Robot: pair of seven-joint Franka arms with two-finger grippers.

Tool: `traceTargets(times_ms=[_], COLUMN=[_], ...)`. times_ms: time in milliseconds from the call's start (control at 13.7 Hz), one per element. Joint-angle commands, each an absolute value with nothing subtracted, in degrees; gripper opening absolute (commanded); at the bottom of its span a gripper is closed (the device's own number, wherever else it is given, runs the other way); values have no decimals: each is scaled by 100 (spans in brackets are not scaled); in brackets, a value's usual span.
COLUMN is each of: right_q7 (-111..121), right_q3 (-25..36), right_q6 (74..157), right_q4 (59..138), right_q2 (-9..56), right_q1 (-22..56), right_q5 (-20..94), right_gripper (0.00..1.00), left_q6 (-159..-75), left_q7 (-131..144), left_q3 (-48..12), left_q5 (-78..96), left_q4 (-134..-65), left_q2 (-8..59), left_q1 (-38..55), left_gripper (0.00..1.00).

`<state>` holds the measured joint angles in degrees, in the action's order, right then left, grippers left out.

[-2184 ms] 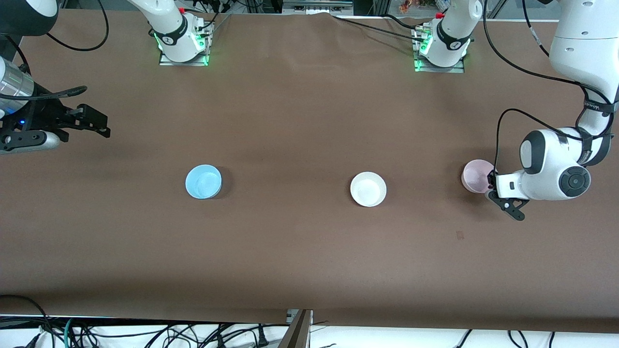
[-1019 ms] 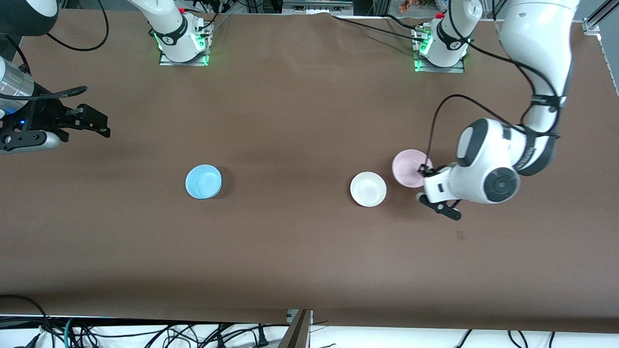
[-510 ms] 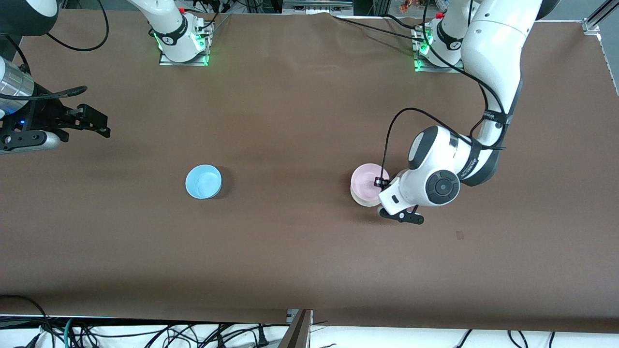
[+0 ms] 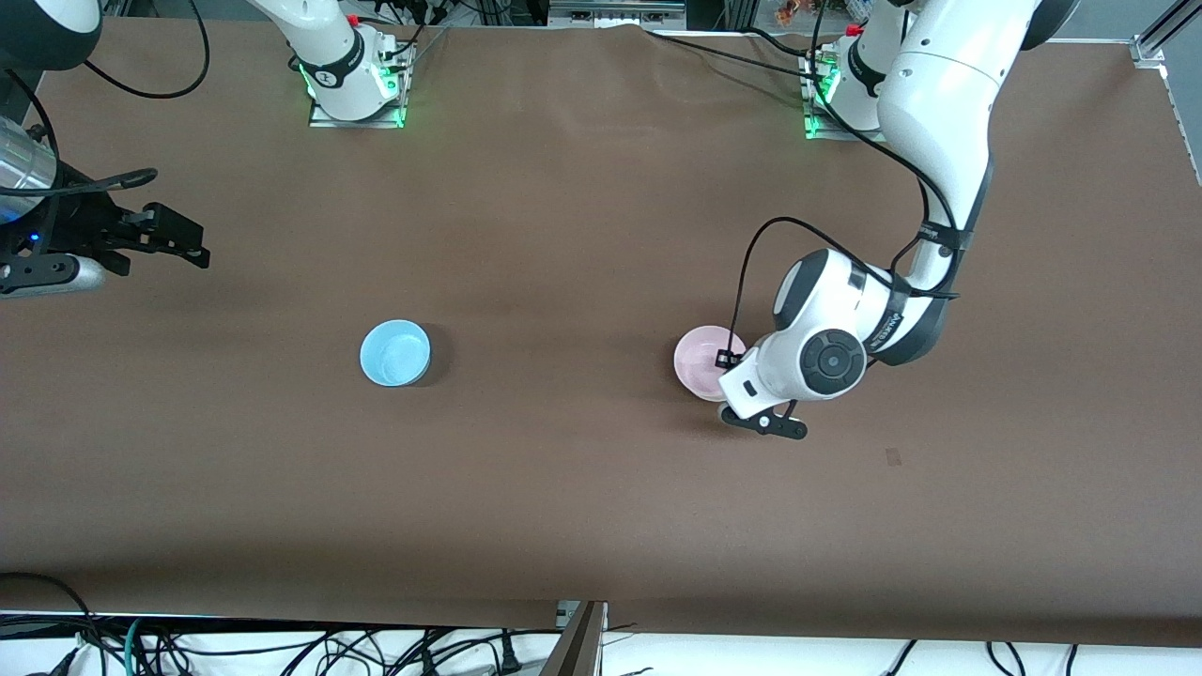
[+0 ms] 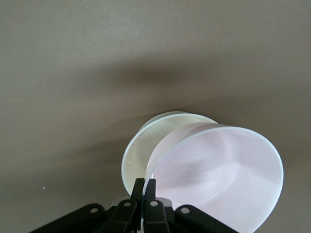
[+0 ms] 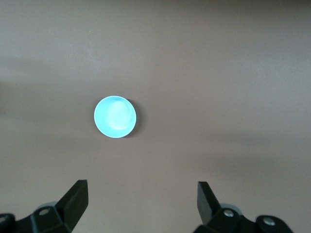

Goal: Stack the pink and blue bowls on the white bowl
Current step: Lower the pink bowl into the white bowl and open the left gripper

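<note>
A long brown table (image 4: 563, 488) fills the room, and both robot bases stand along its edge farthest from the front camera. Loose cables lie past the edge nearest that camera.

The left gripper (image 4: 728, 361) is low over the middle of the table, toward the left arm's end. Its thin black fingers (image 5: 145, 190) are pressed together on the rim of the pink bowl (image 4: 700, 360). In the left wrist view the pink bowl (image 5: 218, 172) is tilted, and it sits over the white bowl (image 5: 146, 145). The white bowl's rim peeks out from under it. It looks like the pink bowl is partly inside the white one, but I cannot tell if it has settled all the way down. From the front camera the white bowl is almost fully covered by the pink bowl and the arm.

The blue bowl (image 4: 395, 352) sits alone on the table, about as far from the front camera as the pink bowl, and well apart from it toward the right arm's end. It stands upright.

The right gripper (image 4: 174, 239) waits up in the air over the table toward the right arm's end. In the right wrist view its fingers (image 6: 75, 199) are spread wide with nothing between them, and the blue bowl (image 6: 115, 116) shows below.
</note>
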<state>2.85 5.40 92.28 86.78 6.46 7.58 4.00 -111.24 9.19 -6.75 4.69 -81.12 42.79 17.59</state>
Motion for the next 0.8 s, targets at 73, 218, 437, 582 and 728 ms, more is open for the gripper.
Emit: traceTargets(times_ms=[73, 218, 437, 582, 728], right_q7=[255, 272, 290, 255, 307], right_q3=[562, 562, 562, 554, 562], right_q6=[9202, 9202, 9211, 9246, 9159], right_q4=[8578, 8578, 8578, 8578, 8578], right_q2=[677, 677, 677, 703, 1052], right_q1=[651, 537, 501, 492, 483], right_q5=[746, 747, 764, 948, 1168], right_gripper=[99, 99, 99, 99, 99], left_q6=[-11118, -11118, -11118, -11118, -11118], left_q7=[1002, 1019, 1020, 1011, 1020], left_q3=[-562, -563, -562, -563, -563], left_q5=[167, 167, 167, 167, 237], left_q4=[-7998, -7998, -7998, -7981, -7937], left_q2=[4368, 4377, 4368, 4351, 4324], left_q1=[1890, 1916, 1890, 1881, 1872], left_gripper=[0, 0, 12, 46, 55])
